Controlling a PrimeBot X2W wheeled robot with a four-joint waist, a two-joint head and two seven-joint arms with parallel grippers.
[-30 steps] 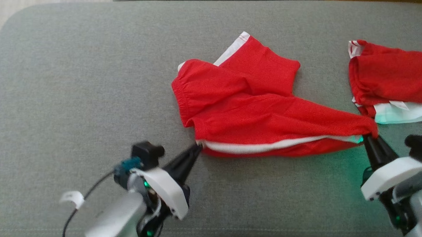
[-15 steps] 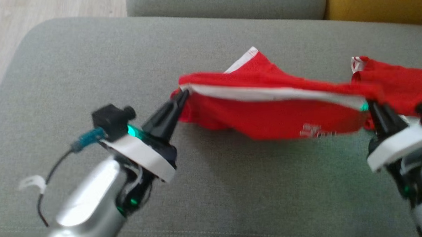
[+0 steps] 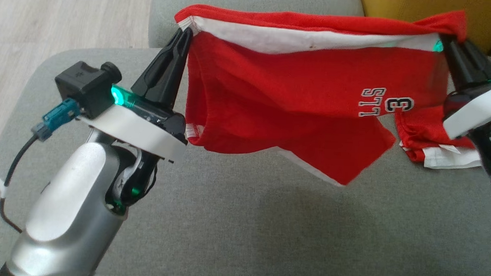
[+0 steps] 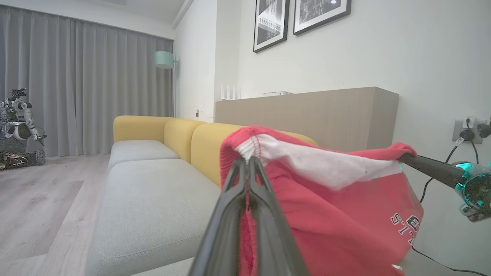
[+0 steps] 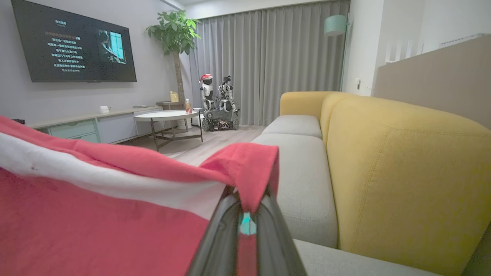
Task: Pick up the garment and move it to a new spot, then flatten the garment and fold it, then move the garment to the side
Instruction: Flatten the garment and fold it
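Partly hidden, partly unreadable
The second red garment (image 3: 420,131) lies partly behind the held shorts (image 3: 297,94); the TV (image 5: 73,42) text is too small to read.

Red garment (image 3: 292,98) with white trim and white lettering, hanging above a grey cushion (image 3: 225,228), left gripper (image 3: 187,30) pinching its left top corner, right gripper (image 3: 445,39) pinching the right, second garment (image 3: 415,137) lying on the cushion at right, floor (image 3: 48,13) far left

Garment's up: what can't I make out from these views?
- Second red garment: head view, largely behind the held garment.
- Sofa cushion below: head view, partly covered by the held garment.
- Lettering: left wrist view, small, wrapping round a fold.
- Lower edge of the held garment: right wrist view, cut off at the bottom.
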